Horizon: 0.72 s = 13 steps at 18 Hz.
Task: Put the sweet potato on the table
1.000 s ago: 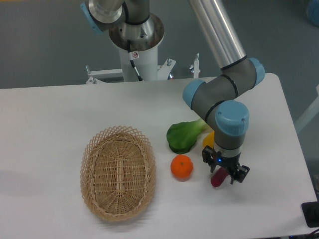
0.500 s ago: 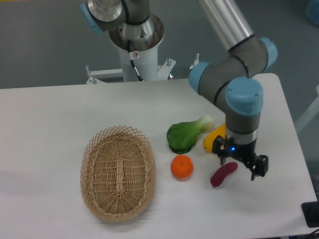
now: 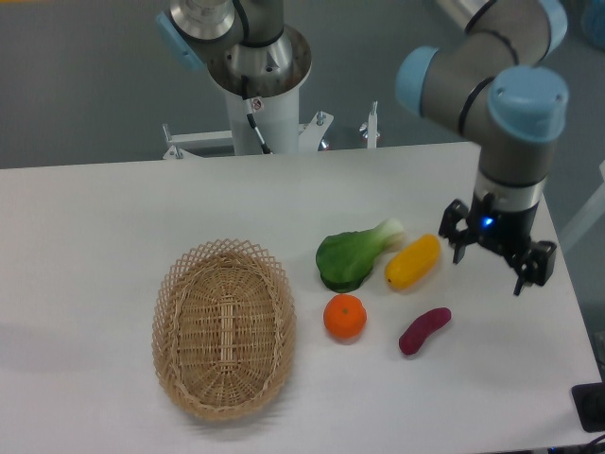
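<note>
The sweet potato (image 3: 424, 331) is seen lying flat on the table (image 3: 95, 218), in the near right part of the white top, tilted so that its right end points farther away than its left end. Nothing is touching it. Bare tabletop is seen on its near side down to the near edge, and on its right side toward the right edge, which runs slantwise away from the camera.

The gripper (image 3: 497, 263) is found above the table, to the right of and farther back than the sweet potato, well apart from it. Its two fingers are spread with a clear gap between them, and nothing is held (a small blue light is lit on the body above the fingers). It hangs close to the table's right edge.

Just to the left of the sweet potato an orange (image 3: 345, 317) is set, apart from it by a narrow strip of table. Farther back, a yellow oblong vegetable (image 3: 413, 262) lies slantwise, behind the sweet potato and to the left of the gripper. A green leafy vegetable (image 3: 355, 254) with a pale stalk lies just left of the yellow one, its stalk end near it; whether the two touch cannot be told.

A woven oval basket (image 3: 225, 326) occupies the near middle of the table, left of the orange. The arm's white base column (image 3: 255, 95) stands beyond the far edge.
</note>
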Each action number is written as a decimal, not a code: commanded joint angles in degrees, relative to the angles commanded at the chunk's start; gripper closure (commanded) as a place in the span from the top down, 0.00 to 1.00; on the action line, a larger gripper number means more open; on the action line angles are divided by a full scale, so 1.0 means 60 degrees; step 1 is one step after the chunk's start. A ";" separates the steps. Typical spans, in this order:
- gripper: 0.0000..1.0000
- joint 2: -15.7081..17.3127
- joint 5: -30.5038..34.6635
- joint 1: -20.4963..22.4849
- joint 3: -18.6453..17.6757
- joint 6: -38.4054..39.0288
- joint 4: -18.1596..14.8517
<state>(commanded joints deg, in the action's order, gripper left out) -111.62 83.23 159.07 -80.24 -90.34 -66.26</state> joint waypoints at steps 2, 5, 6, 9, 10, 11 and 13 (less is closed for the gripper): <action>1.00 0.0029 -0.0058 0.0337 0.0015 -0.0629 -0.0234; 1.00 0.0205 -0.0249 0.0733 0.0044 -0.1275 -0.0499; 1.00 0.0205 -0.0249 0.0792 0.0029 -0.1378 -0.0499; 1.00 0.0205 -0.0249 0.0880 0.0029 -0.1409 -0.0499; 1.00 0.0205 -0.0249 0.0895 0.0029 -0.1409 -0.0499; 1.00 0.0205 -0.0249 0.0895 0.0044 -0.1409 -0.0499; 1.00 0.0205 -0.0249 0.0895 0.0029 -0.1409 -0.0499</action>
<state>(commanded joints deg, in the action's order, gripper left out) -110.39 81.74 164.44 -80.07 -98.79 -69.26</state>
